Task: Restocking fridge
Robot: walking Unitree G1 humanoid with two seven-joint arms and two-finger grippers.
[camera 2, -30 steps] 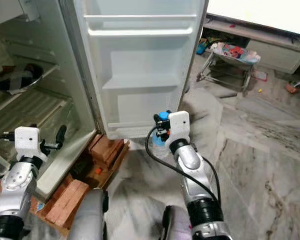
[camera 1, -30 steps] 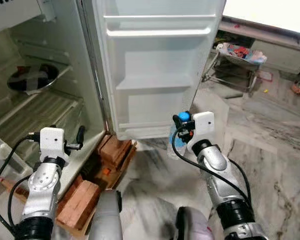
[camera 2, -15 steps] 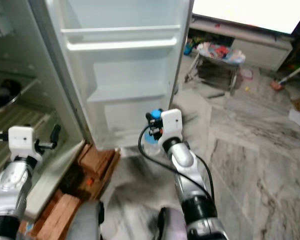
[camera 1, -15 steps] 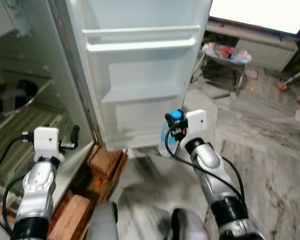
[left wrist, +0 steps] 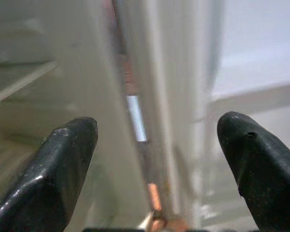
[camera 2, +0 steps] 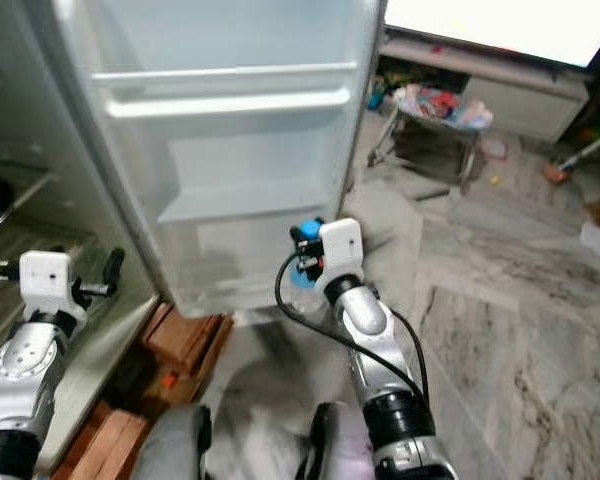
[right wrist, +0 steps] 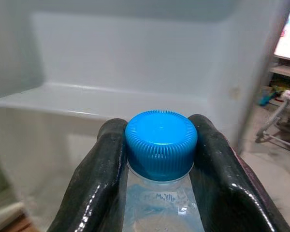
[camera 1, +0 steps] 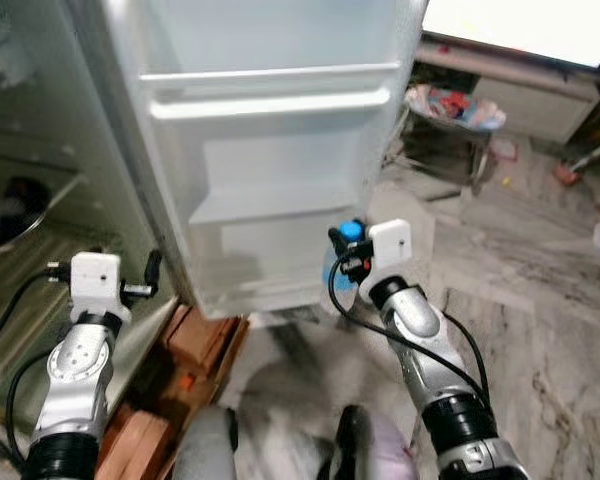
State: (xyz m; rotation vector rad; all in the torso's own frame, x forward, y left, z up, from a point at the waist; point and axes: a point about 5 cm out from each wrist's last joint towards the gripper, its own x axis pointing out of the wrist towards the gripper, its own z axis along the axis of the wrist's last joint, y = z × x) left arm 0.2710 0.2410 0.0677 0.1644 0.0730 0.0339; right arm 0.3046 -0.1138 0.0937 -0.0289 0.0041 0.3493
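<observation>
Marble floor behind, the fridge door [camera 1: 270,150] looms nearer, right pincer [right wrist: 159,159] clamping the bottle [right wrist: 160,145], left pincer [left wrist: 154,159] wide.

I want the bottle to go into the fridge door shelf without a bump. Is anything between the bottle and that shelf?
Nothing visible is. The right hand grips the blue-capped water bottle at the neck, directly facing the open fridge door. The door shelf ahead looks bare, with only open air between.
</observation>
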